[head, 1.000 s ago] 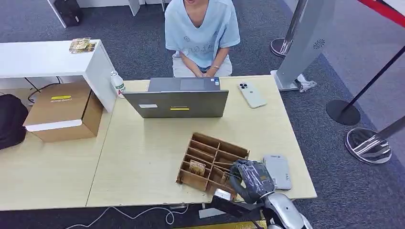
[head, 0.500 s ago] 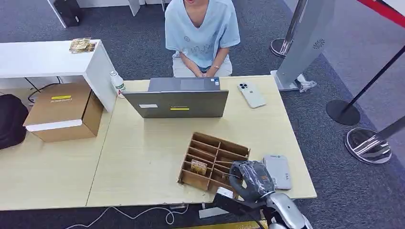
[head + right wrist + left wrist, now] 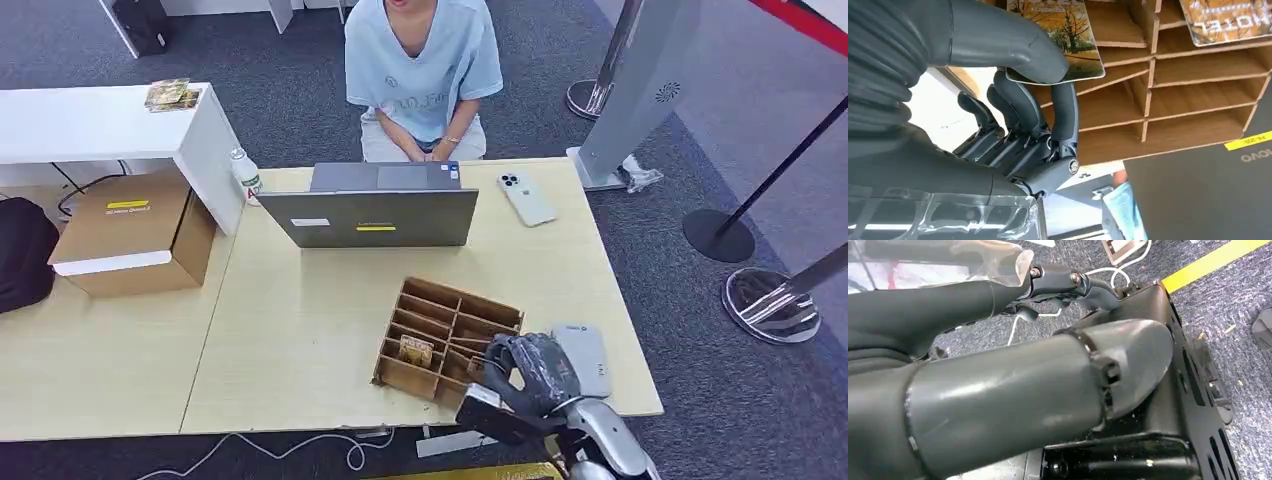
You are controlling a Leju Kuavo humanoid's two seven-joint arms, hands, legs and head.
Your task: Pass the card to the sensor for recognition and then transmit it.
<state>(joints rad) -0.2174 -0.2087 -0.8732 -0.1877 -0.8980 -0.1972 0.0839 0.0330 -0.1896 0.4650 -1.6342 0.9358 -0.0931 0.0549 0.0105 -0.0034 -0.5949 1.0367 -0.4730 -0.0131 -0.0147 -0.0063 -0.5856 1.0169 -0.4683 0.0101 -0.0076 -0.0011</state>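
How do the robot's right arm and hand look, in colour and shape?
The right arm is a silver, rounded shell. The right hand is dark grey, with a ribbed grey cover, a thick smooth thumb, darker jointed fingers and a clear plastic piece at the wrist.

Bright, even indoor light, soft shadows; wrist views show close parts slightly blurred.

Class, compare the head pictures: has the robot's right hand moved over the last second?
Yes. The right hand has shifted slightly right, toward the grey sensor, judged against the fixed wooden organizer.
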